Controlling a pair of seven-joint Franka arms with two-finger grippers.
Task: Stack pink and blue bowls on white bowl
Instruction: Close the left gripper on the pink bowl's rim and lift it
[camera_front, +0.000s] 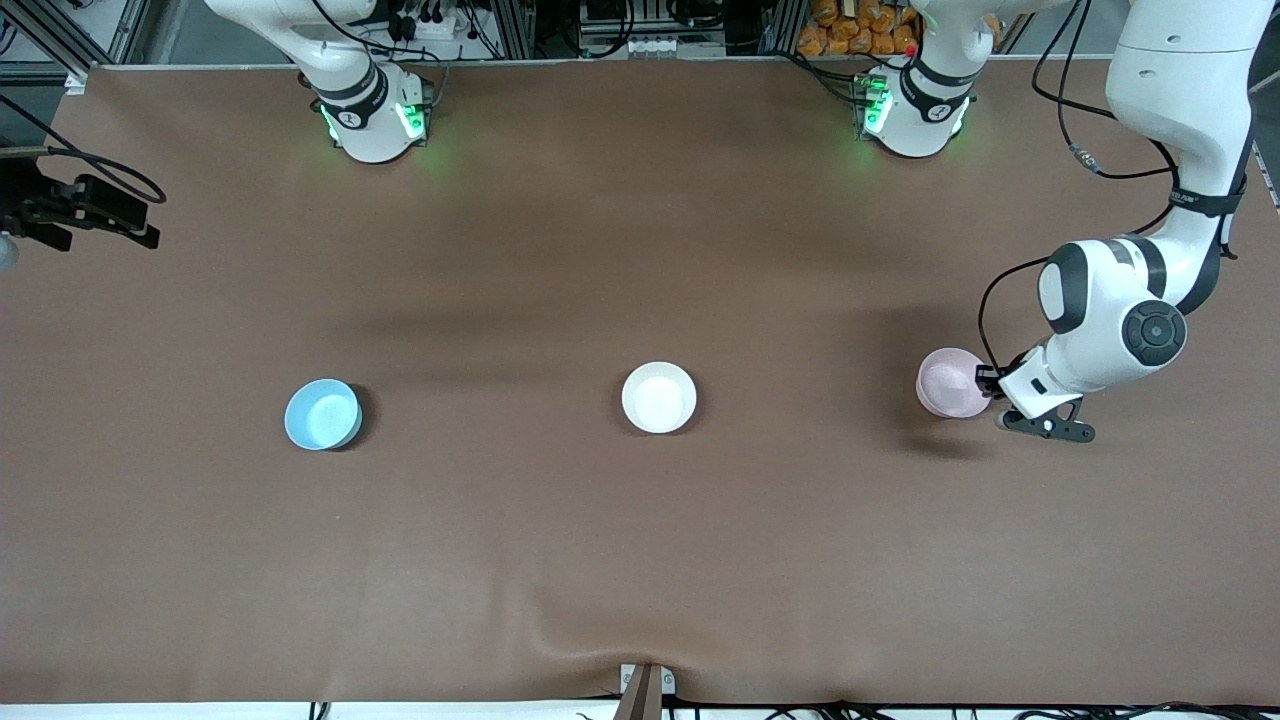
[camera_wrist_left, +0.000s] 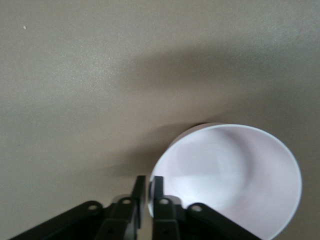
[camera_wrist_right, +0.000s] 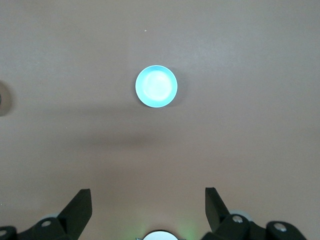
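The pink bowl (camera_front: 952, 382) (camera_wrist_left: 235, 175) stands toward the left arm's end of the table. My left gripper (camera_front: 990, 385) (camera_wrist_left: 148, 182) is shut on its rim, one finger inside the bowl and one outside. The white bowl (camera_front: 658, 397) sits upright and empty at the table's middle. The blue bowl (camera_front: 322, 414) (camera_wrist_right: 156, 86) sits toward the right arm's end, about as near the front camera as the other two. My right gripper (camera_wrist_right: 148, 191) hangs open high above the table with nothing between its fingers; it is at the left edge of the front view.
Both arm bases (camera_front: 375, 115) (camera_front: 915, 110) stand along the table's edge farthest from the front camera. My black right gripper (camera_front: 80, 210) juts in at the right arm's end. A small bracket (camera_front: 645, 690) sits at the table's nearest edge.
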